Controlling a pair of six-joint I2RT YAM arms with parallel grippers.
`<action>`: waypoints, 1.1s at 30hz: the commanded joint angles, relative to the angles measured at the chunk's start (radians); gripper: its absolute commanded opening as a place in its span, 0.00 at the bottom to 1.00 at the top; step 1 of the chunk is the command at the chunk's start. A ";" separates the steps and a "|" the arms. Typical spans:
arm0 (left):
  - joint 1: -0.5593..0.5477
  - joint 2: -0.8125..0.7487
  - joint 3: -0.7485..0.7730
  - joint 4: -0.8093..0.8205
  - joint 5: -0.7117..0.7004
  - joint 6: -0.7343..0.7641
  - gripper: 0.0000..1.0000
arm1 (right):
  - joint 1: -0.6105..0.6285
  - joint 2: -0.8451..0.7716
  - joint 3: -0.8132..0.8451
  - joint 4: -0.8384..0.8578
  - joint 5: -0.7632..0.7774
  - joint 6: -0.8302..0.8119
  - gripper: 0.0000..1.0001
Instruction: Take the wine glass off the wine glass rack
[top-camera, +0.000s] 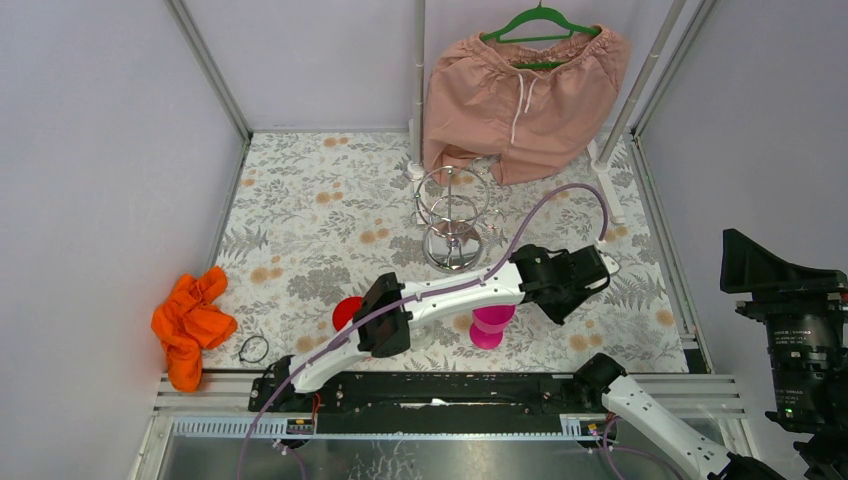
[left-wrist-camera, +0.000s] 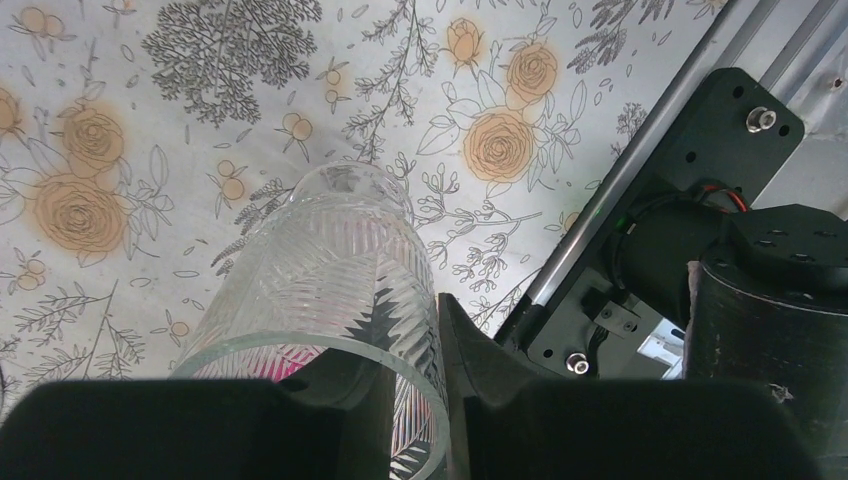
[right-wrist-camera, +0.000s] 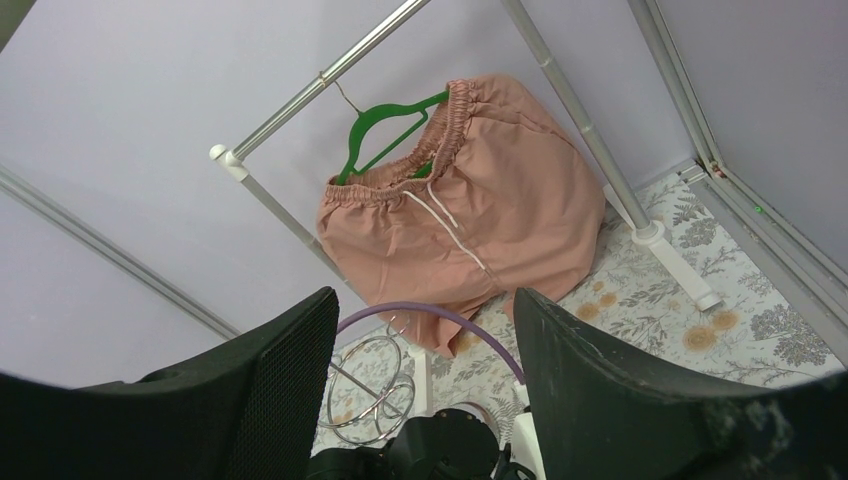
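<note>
Wrist-side, left claw (left-wrist-camera: 400, 345) grips wine glass (left-wrist-camera: 320, 270).

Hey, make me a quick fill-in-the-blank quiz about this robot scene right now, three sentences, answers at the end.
1. The left gripper holds the wine glass, while the right gripper stands ___ and holds nothing.
2. Behind the wine glass rack, the pink shorts hang on a ___ hanger.
3. The crumpled cloth at far left in the top view is ___.
Missing words: open; green; orange.
</note>
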 joint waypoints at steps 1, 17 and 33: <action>-0.022 0.028 0.034 -0.004 -0.004 0.022 0.00 | 0.008 -0.008 0.000 0.020 -0.002 0.005 0.72; -0.044 0.059 0.006 -0.006 0.029 0.024 0.00 | 0.008 -0.027 -0.005 0.009 0.000 0.004 0.73; -0.044 0.073 0.011 -0.013 0.015 0.022 0.14 | 0.007 -0.034 -0.018 0.017 -0.001 0.001 0.73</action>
